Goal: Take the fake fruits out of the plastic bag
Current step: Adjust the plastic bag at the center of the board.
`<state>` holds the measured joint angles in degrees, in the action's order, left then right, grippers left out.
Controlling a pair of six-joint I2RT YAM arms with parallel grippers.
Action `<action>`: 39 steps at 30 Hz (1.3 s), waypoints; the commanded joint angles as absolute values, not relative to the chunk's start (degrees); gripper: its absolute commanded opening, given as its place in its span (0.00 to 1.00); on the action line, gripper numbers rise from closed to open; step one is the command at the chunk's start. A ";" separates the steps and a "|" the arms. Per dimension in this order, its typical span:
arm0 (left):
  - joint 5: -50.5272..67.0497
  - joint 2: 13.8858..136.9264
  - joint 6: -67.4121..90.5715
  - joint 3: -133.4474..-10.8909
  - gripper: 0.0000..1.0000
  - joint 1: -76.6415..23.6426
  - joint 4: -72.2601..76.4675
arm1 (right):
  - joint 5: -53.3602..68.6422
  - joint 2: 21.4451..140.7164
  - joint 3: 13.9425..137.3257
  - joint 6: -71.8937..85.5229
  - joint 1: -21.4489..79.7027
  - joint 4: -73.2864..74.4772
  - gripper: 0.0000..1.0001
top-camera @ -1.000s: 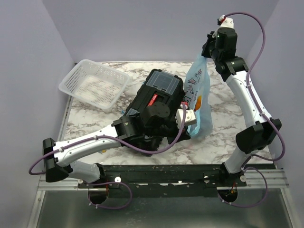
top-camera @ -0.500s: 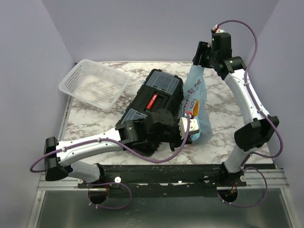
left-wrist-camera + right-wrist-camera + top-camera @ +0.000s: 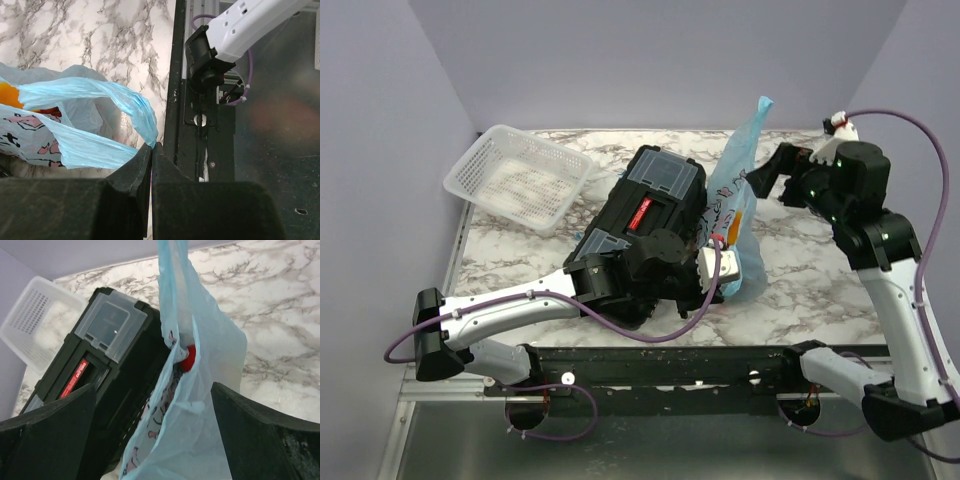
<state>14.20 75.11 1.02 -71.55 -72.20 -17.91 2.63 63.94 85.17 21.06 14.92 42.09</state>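
In plastic bag (image 3: 210, 405), half-hidden fake fruits (image 3: 188, 359)

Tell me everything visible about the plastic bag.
The plastic bag is light-blue, translucent and crinkly, with pink-and-white cartoon print. It stands roughly upright on the marble table, twisted top up, against the black toolbox. The shut left pincer pinches one edge; the open right pincer faces it, not gripping. A red fruit and an orange fruit show inside.

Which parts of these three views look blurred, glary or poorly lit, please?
Top external: evenly lit and sharp across the table. Left wrist: the left fingers are a dark, soft mass, the plastic bag is crisp, a faint reddish smudge hangs at the right. Right wrist: the right fingers blur in both lower corners; the toolbox is sharp.
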 commanded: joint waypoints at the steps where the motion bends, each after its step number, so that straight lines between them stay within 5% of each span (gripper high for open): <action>1: 15.51 73.56 0.26 -70.59 0.00 -71.94 -17.59 | 0.35 57.96 73.91 26.88 14.77 40.30 1.00; 6: 16.43 74.24 0.26 -71.37 0.00 -71.89 -17.90 | -4.03 56.80 67.20 35.32 14.77 40.98 1.00; 16: 17.28 75.23 0.26 -72.59 0.00 -71.94 -18.90 | -0.45 53.59 58.36 35.04 14.77 33.06 0.77; 21: 18.61 76.27 0.94 -73.88 0.00 -71.91 -19.67 | 3.37 55.96 55.92 35.27 14.75 30.06 0.73; 27: 20.53 78.45 1.23 -77.46 0.00 -71.89 -24.28 | 4.98 56.51 54.41 33.17 14.77 29.11 0.42; 30: 21.12 78.94 0.57 -79.14 0.15 -71.89 -27.25 | 5.04 54.34 53.03 32.53 14.77 27.81 0.18; 32: 19.92 78.66 0.26 -79.99 0.34 -71.45 -28.77 | 5.01 52.84 52.29 32.08 14.77 27.22 0.04; 35: 21.51 77.35 0.80 -80.87 0.54 -68.95 -30.33 | 5.33 50.58 51.09 31.28 14.77 26.69 0.01; 39: 25.39 74.97 3.44 -81.46 0.67 -63.88 -29.54 | 5.40 47.63 49.13 30.46 14.72 26.02 0.01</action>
